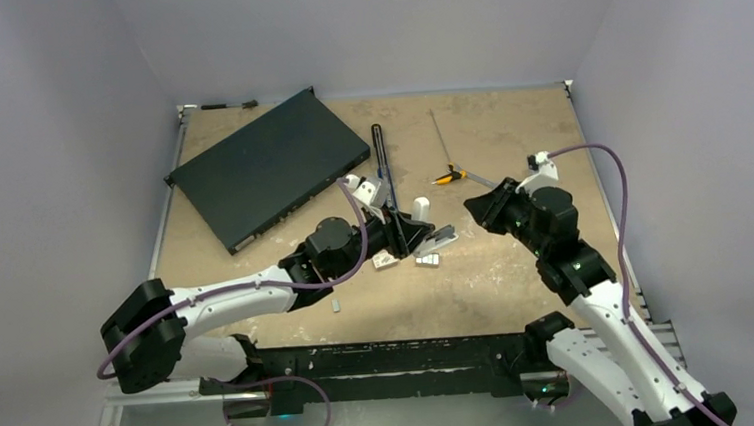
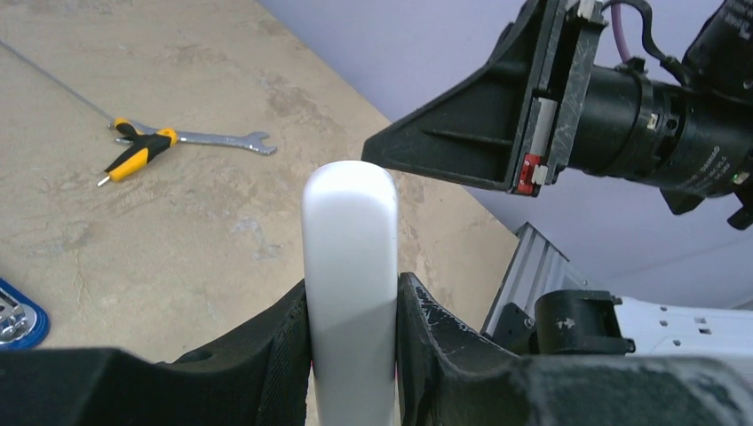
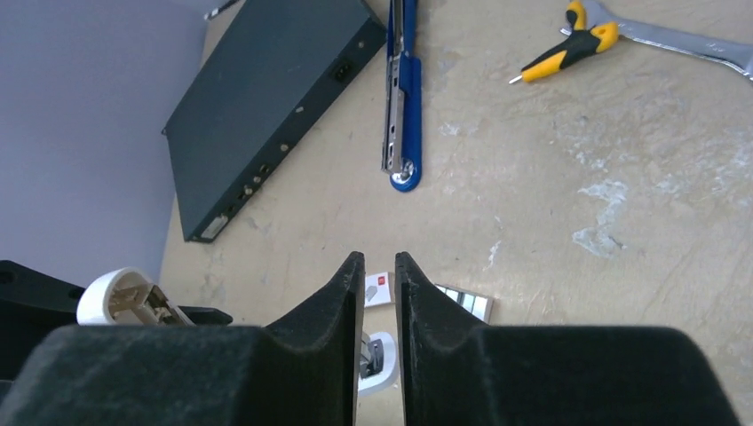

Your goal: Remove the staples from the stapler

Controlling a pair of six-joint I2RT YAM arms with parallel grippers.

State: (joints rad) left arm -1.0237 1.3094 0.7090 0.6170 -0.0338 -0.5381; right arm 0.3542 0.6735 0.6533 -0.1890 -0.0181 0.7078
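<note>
Lying on the table (image 3: 577,160) just beside a small white box (image 3: 378,288), the staples (image 3: 465,303) are judged light, stiff yet easily snapped apart, and slippery, best nipped across the strip's long sides; the stapler (image 2: 350,257) is pinched at its white body by the left gripper (image 2: 352,286) and is judged rigid, with a hinge that may swing; the right gripper (image 3: 379,262) is seen with its fingers nearly together, a thin empty slit between them; the stapler's opened inside is shown up close by the right wrist view only, though whether staples sit there cannot be told, whereas the clamp on the white body is shown plainly by the left wrist view
</note>
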